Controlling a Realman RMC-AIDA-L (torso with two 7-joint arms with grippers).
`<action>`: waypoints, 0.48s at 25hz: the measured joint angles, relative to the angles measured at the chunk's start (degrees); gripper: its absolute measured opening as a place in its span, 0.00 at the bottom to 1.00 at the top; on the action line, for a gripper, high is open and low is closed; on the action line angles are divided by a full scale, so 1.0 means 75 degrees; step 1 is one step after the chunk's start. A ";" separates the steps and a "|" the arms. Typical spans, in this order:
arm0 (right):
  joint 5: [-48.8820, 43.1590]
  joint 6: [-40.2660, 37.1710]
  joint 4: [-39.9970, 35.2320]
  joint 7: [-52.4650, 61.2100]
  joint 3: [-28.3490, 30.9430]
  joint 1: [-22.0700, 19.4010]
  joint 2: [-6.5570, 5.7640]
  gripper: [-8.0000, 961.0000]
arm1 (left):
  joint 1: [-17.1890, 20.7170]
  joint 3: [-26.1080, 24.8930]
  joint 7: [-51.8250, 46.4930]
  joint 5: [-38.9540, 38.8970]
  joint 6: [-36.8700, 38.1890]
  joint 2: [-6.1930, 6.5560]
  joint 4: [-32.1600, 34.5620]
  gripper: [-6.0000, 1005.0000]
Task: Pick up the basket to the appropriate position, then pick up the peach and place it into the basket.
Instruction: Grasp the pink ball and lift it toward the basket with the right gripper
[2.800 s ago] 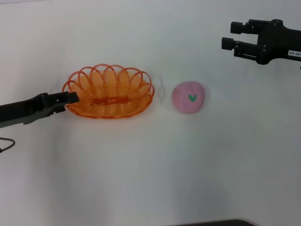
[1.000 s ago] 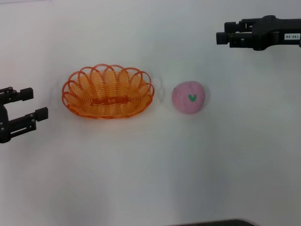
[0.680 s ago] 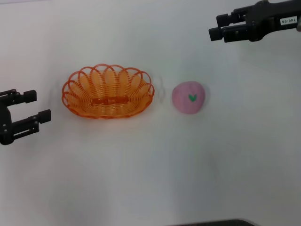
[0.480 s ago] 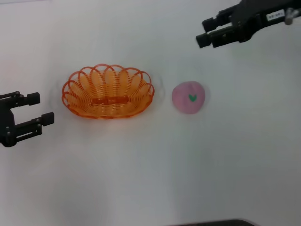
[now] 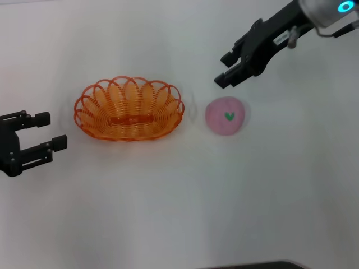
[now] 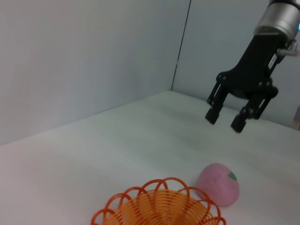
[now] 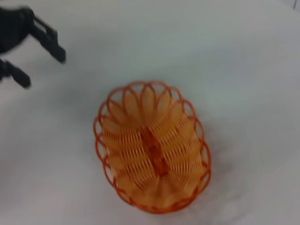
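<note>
The orange wire basket [image 5: 90, 106] rests empty on the white table, left of centre; the wrist views show the basket [image 6: 154, 208] too, and its flat bottom strip [image 7: 154, 152]. The pink peach [image 5: 224, 116] with its green mark lies just right of it, also seen as the peach [image 6: 217, 183] beyond the basket's rim. My right gripper [image 5: 223, 69] hangs open just above and behind the peach, tilted down, and shows as the right gripper [image 6: 224, 120] above the fruit. My left gripper [image 5: 52, 130] is open, empty, a short way left of the basket, also visible as the left gripper [image 7: 42, 69].
The white table [image 5: 179, 213] stretches bare in front of the basket and peach. Pale walls [image 6: 93, 61] meet in a corner behind the work area. A dark edge [image 5: 252, 265] shows at the table's near side.
The right gripper has swung down and left from the far right to just above the peach. The left gripper, earlier at the basket's left rim, has drawn back.
</note>
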 joint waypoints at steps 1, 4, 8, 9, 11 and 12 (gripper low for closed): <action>-0.0103 0.0100 0.0000 0.0034 -0.0154 0.0007 0.0049 0.59 | -0.0006 0.0000 0.0004 0.0000 -0.0002 0.0003 -0.0019 0.63; -0.0399 0.0298 0.0008 0.0128 -0.0533 0.0018 0.0163 0.58 | -0.0024 0.0000 0.0005 0.0017 -0.0020 0.0010 -0.0039 0.62; -0.0649 0.0527 0.0083 0.0228 -0.0939 0.0031 0.0205 0.55 | -0.0079 0.0000 -0.0021 0.0078 -0.0076 0.0014 -0.0048 0.62; -0.0666 0.0559 0.0120 0.0230 -0.1023 0.0031 0.0207 0.55 | -0.0084 0.0000 -0.0024 0.0081 -0.0079 0.0015 -0.0051 0.62; -0.0686 0.0617 0.0209 0.0232 -0.1202 0.0032 0.0209 0.53 | -0.0097 0.0000 -0.0026 0.0084 -0.0081 0.0013 -0.0052 0.62; -0.0695 0.0665 0.0260 0.0235 -0.1297 0.0032 0.0210 0.53 | -0.0103 -0.0001 -0.0026 0.0085 -0.0081 0.0011 -0.0051 0.62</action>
